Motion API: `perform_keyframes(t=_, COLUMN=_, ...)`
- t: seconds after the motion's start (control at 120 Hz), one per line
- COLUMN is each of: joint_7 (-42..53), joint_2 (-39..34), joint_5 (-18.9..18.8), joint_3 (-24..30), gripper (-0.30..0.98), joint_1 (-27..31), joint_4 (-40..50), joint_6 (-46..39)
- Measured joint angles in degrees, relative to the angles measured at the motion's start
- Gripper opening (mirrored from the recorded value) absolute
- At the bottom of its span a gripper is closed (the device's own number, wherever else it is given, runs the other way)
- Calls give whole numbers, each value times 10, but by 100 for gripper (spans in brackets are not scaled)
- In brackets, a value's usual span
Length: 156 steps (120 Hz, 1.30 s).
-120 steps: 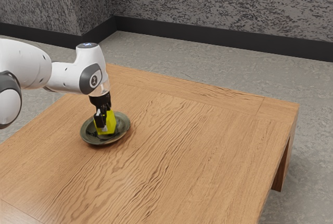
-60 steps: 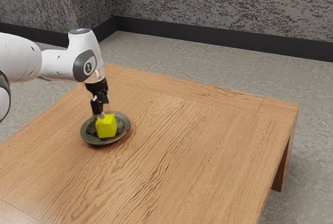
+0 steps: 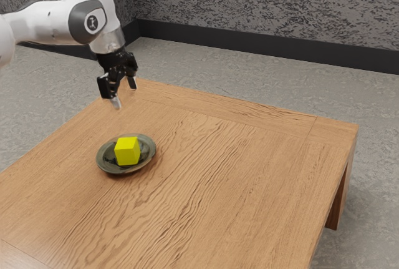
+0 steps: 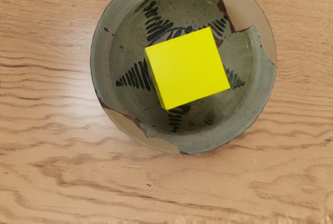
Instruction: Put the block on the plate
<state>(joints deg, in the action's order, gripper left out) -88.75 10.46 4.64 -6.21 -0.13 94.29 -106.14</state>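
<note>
The yellow block [image 4: 188,68] sits within the plate [image 4: 104,52], beneath the gripper [image 3: 124,94], which hangs well above that plate, fingers parted and empty – so any next move probably need only lead away from the plate.

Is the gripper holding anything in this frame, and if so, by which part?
Nothing is held: the gripper hangs above with its fingers apart, and the yellow block sits on the plate below.

Exterior view: I looked slantwise down from beside the arm [image 3: 40,24].
Wrist view: above, facing down, closer.
Shared: block [image 4: 190,70], plate [image 4: 103,52], table [image 3: 249,188].
</note>
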Motion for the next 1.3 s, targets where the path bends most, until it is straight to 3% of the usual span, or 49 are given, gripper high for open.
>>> perform_keyframes(t=0.333, joint_7=382, joint_2=6, joint_5=0, joint_3=23, gripper=69, joint_1=-2, joint_4=-94, joint_6=95)
perform_keyframes(t=0.508, joint_7=518, joint_2=16, joint_5=0, joint_3=21, gripper=69, joint_1=-1, joint_4=-101, joint_6=100)
perform_keyframes(t=0.875, joint_7=699, joint_2=35, joint_5=-10, joint_3=22, gripper=69, joint_1=-2, joint_4=-101, joint_6=101)
perform_keyframes(t=1.3, joint_7=822, joint_2=21, joint_5=-14, joint_3=26, gripper=69, joint_1=-3, joint_4=-116, joint_6=135)
